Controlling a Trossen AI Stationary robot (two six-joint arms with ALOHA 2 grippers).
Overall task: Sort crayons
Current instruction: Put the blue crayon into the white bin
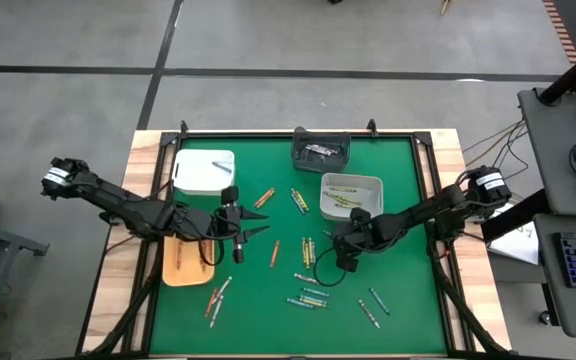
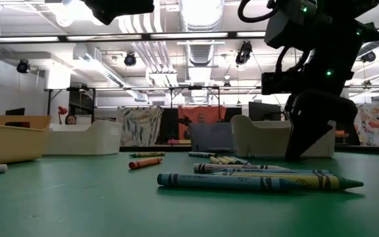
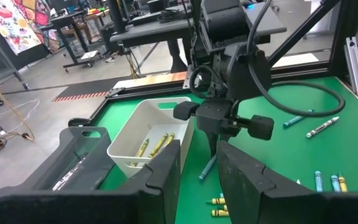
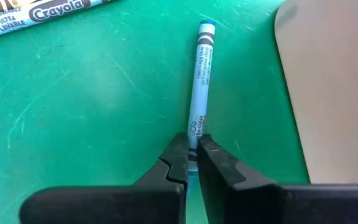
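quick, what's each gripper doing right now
left gripper: open, holding nothing, raised over the mat.
right gripper: shut on the blue crayon, down on the mat beside the white bin.

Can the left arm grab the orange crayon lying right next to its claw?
Probably yes. The left gripper hovers beside the orange crayon, with bare green mat between them and nothing blocking.

Blue crayon (image 4: pixel 199 87): near end hidden between right claw (image 4: pixel 191 155) fingers.
White-wrapped crayon (image 4: pixel 36 14): cut off by frame edge in right wrist view.
Dark tray (image 1: pixel 320 150): contents too small to identify from above.
Left claw (image 3: pixel 197 171): nothing seen between its fingers; fingertips in frame.
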